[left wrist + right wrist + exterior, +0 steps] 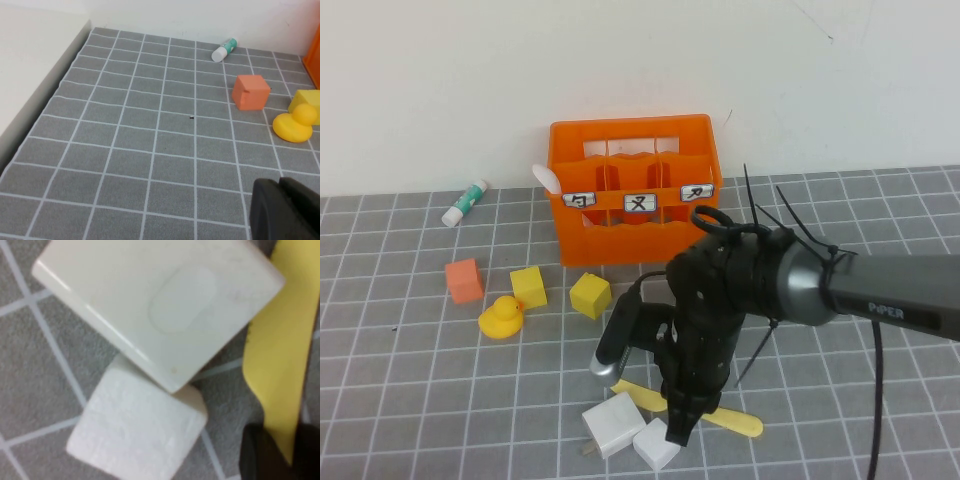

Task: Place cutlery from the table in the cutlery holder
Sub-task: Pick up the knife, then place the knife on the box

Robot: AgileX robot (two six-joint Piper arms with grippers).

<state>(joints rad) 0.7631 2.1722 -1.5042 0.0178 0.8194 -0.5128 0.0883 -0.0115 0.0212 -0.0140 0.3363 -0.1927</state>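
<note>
**Right jaws down on the knife; left jaws parked**

My right arm (800, 280) reaches in from the right and points down at the near part of the worktop (400, 400). My right jaws stand one on each edge of the yellow knife (735, 420), pinching it across its width while it lies flat on the grid. Just left of the grip sit a flat white block (610, 424) and a small white cube (655, 445), touching each other. The orange cutlery holder (635, 185) stands at the far side against the wall, well apart from the knife. A pale spoon (546, 178) pokes up at its left end. My left jaws are pressed together, holding nothing, well above bare grid near the yellow duck (295, 125)
</note>
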